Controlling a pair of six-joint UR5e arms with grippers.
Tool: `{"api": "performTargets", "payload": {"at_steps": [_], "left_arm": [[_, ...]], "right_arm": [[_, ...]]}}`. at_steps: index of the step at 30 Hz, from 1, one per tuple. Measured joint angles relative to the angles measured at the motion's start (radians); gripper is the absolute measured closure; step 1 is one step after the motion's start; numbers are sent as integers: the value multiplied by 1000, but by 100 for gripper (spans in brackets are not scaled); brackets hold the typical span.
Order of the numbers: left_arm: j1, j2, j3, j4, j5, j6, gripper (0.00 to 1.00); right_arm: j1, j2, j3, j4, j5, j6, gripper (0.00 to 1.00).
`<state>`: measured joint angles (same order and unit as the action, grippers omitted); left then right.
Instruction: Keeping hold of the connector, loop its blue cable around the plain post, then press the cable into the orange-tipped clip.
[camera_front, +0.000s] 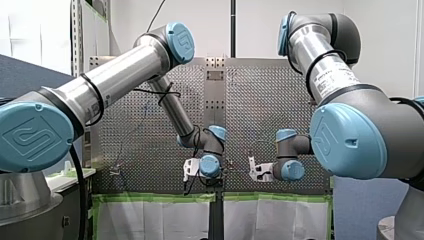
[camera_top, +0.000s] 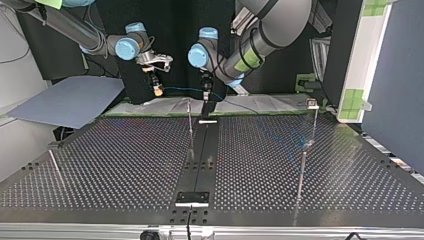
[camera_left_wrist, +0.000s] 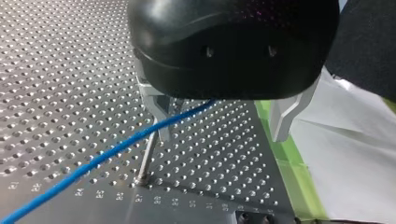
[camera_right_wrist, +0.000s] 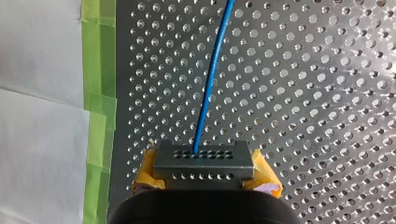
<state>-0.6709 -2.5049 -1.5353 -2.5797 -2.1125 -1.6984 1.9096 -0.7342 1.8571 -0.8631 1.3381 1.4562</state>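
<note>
Holding the connector, with the loop barely starting

In the top view, my right claw (camera_top: 158, 90) is clamping the connector (camera_right_wrist: 203, 161) between yellow pads. The blue cable (camera_right_wrist: 211, 79) is running toward three o'clock, past my left claw (camera_left_wrist: 223, 133), which is gaping wide beside the plain post (camera_left_wrist: 148, 156). The cable is merely crossing that post, so I judge wrapping and clipping are both left.

The connector (camera_right_wrist: 203, 156) is being held between the pads (camera_right_wrist: 268, 182) of the right tool (camera_right_wrist: 204, 179), above the worktop (camera_right_wrist: 303, 93) and near its edge. The cable (camera_right_wrist: 211, 79) is being led out ahead of that tool and across to the left tool (camera_left_wrist: 222, 119). There it is being passed between the spread fingers (camera_left_wrist: 284, 116), close to one of them, and across a post (camera_left_wrist: 147, 161) being carried upright by the worktop beneath. In the top view, a rod (camera_top: 303, 165) is being carried well to the right.
</note>
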Motion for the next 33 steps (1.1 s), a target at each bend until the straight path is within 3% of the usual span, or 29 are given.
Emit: {"api": "performTargets", "payload": {"at_steps": [3,5,6,8,9,10,11,12,14,21,33], "left_arm": [[1,0,0,9,0,6,1],[1,1,0,15,3,15,19],[1,0,0,18,4,21,19],[1,0,0,27,4,38,47],[1,0,0,30,3,46,47],[0,1,0,33,-1,53,64],[0,0,0,36,-6,62,75],[0,0,0,37,-10,67,75],[0,1,0,38,-17,74,100],[3,1,-1,33,-44,80,100],[-8,1,-1,30,-47,90,100]], "right_arm": [[0,0,0,-1,0,2,100],[0,0,0,-2,-1,2,100],[1,0,0,-2,-2,3,100],[1,0,0,-3,-3,3,100],[1,0,0,-3,-3,3,100],[1,0,0,-3,-3,5,100],[1,0,0,-4,-3,6,100],[1,0,0,-5,-3,7,100],[1,0,0,-7,-3,9,100],[1,0,1,-11,-3,18,100],[-10,0,-4,-27,-3,79,100]]}}
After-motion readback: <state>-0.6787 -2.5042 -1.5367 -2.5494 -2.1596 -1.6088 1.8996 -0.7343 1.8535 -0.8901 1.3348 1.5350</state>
